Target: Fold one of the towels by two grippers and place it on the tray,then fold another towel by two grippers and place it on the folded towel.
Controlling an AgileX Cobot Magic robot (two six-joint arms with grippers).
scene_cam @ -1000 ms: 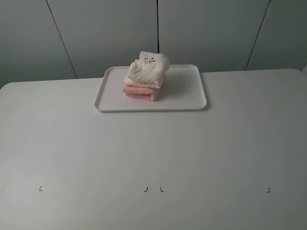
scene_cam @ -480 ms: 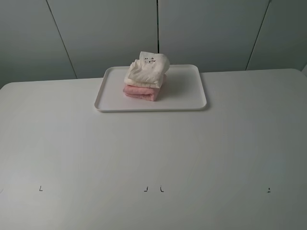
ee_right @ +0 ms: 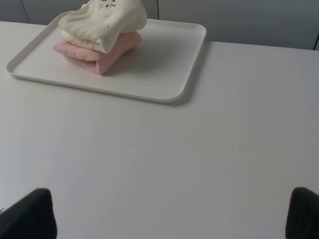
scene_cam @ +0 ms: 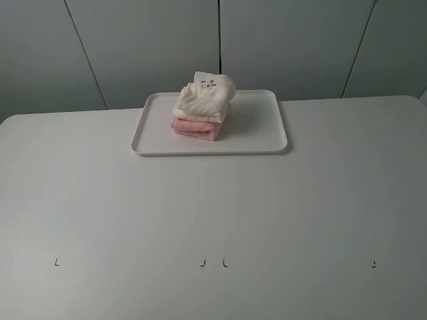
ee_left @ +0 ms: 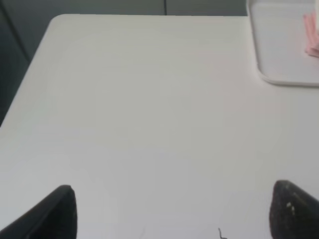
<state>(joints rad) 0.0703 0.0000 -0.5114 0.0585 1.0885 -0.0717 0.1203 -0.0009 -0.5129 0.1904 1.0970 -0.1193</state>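
Note:
A folded cream towel (scene_cam: 205,96) lies on top of a folded pink towel (scene_cam: 196,128) on the white tray (scene_cam: 260,127) at the back of the table. Both towels and the tray (ee_right: 164,64) show in the right wrist view, the cream towel (ee_right: 102,22) above the pink towel (ee_right: 99,55). The left wrist view shows a tray corner (ee_left: 279,55) and a pink towel edge (ee_left: 311,35). My left gripper (ee_left: 172,211) is open and empty, above the bare table. My right gripper (ee_right: 169,216) is open and empty, well short of the tray. Neither arm shows in the exterior view.
The white table (scene_cam: 213,213) has small black marks near its front (scene_cam: 213,263). Grey wall panels (scene_cam: 220,40) stand behind the tray. The table's left edge and corner (ee_left: 47,30) show in the left wrist view.

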